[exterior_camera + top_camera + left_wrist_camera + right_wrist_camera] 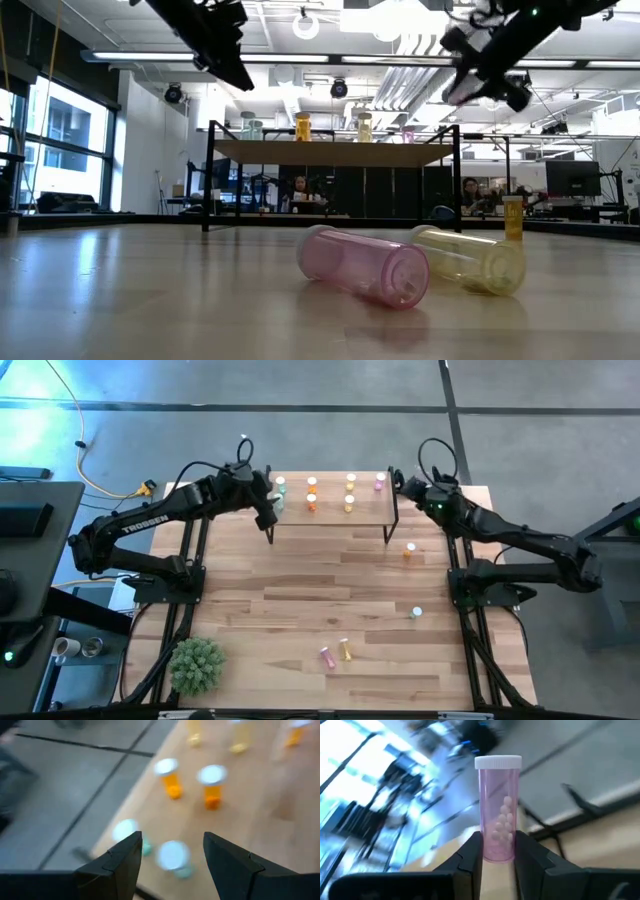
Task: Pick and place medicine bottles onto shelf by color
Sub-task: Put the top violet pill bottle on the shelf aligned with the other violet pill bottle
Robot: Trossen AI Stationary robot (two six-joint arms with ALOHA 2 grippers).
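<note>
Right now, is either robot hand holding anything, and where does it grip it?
The right hand pinches a pink medicine bottle by its lower body, cap up. The left hand is open, holding nothing.

Translucent, seemingly plastic pink bottle (pixel 498 810); smooth light-wood shelf (pixel 335 512).

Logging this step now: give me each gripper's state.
Left gripper: open, empty, above the green bottles on the shelf.
Right gripper: shut on a pink bottle.

Beyond my counter (pixel 300 610) I see a grey floor (pixel 330 430) crossed by dark seams, big windows (pixel 55 140) on one side, ceiling strip lights (pixel 330 60), and people seated at distant desks (pixel 480 195).
</note>
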